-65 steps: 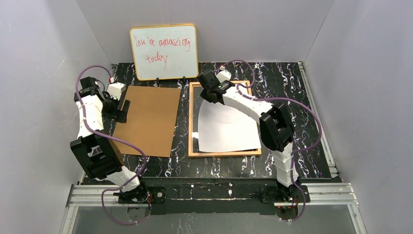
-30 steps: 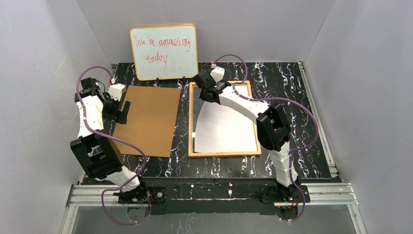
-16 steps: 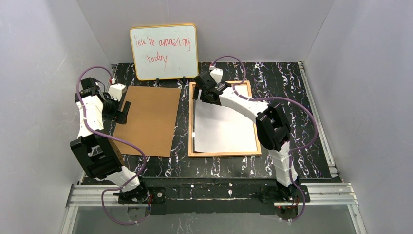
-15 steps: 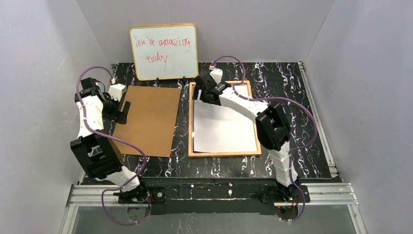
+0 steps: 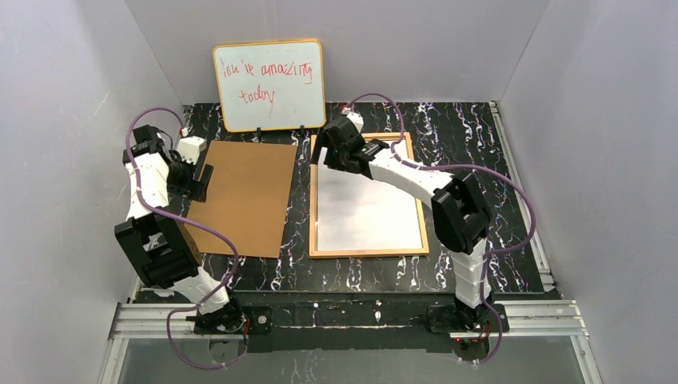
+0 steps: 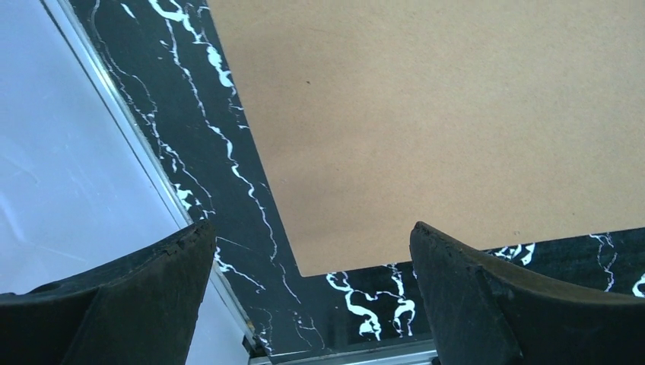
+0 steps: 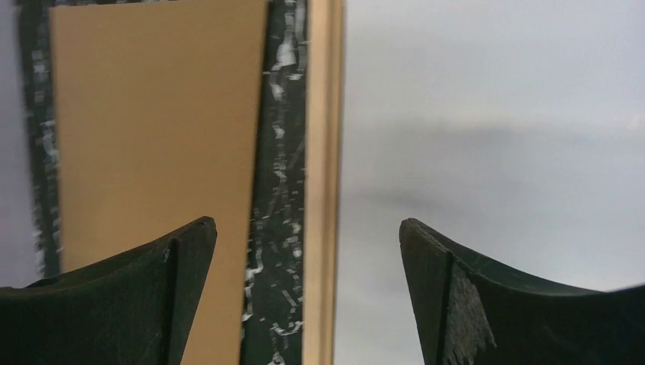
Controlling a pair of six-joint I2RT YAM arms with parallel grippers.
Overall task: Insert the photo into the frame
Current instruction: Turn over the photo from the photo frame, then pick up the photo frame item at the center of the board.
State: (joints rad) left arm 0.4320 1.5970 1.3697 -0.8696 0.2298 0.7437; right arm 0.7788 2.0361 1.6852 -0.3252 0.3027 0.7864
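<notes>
Farther back, whiteboard (image 5: 269, 86) on black table (image 5: 472, 136).

The photo (image 5: 369, 212) now lies flat inside the frame (image 5: 368, 253), white back up. Its far-left corner no longer curls up (it is lifted in every earlier shot). My right gripper (image 7: 304, 228) no longer pinches that corner: jaws apart, nothing between them, raised above the frame's far-left corner. My right elbow sits further right.

The whiteboard (image 5: 269, 86) carries red handwriting reading "you're amazing today".
</notes>
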